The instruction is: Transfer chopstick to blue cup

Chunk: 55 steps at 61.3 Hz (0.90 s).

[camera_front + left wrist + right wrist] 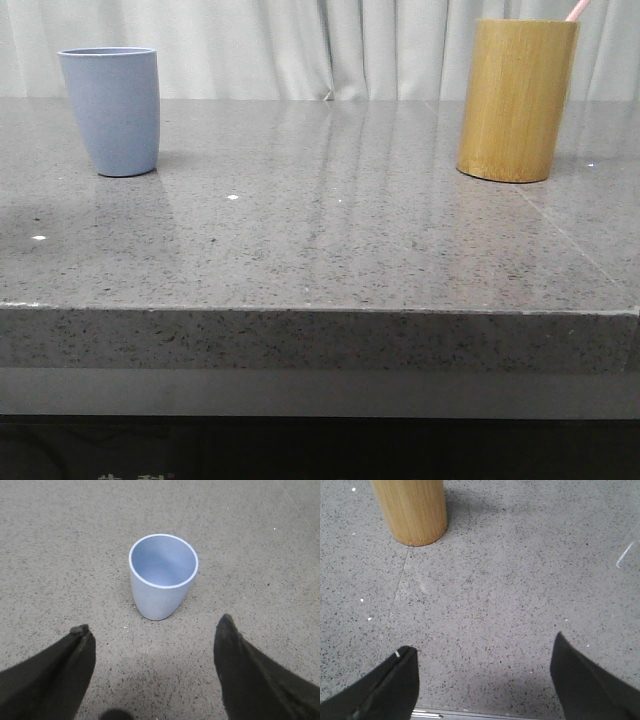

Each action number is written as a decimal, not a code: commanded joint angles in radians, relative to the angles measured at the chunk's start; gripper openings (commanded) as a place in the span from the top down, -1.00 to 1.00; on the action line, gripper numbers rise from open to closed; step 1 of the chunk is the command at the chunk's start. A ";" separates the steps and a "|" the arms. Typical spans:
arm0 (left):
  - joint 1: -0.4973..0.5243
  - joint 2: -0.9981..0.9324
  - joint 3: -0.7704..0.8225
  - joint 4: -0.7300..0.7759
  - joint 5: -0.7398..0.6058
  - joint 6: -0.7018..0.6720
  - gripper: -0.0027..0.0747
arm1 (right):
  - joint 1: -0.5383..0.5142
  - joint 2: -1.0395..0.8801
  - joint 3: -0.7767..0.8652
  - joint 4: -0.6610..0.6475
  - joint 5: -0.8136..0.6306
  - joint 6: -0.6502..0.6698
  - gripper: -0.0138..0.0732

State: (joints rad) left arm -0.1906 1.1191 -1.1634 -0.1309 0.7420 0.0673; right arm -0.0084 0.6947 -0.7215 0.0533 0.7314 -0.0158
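Note:
The blue cup (110, 110) stands upright and empty at the far left of the grey table; in the left wrist view it (162, 577) sits ahead of my open left gripper (152, 625), apart from both fingers. A pink chopstick tip (577, 9) sticks out of the tall bamboo cylinder (517, 98) at the far right. In the right wrist view only the cylinder's lower part (412, 511) shows, ahead of my open, empty right gripper (482, 647). Neither gripper shows in the front view.
The speckled grey stone tabletop (320, 230) ends in a front edge (320, 310) close to the camera. A white curtain (300, 45) hangs behind the table. A seam (400, 585) runs across the stone near the cylinder.

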 commanded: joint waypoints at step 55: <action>-0.009 0.731 -0.734 0.103 0.347 0.002 -0.06 | 0.002 0.002 -0.032 0.005 -0.049 -0.009 -0.61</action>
State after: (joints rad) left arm -0.1928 1.8835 -1.8462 -0.0268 1.0976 0.0673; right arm -0.0084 0.6947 -0.7215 0.0533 0.7381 -0.0158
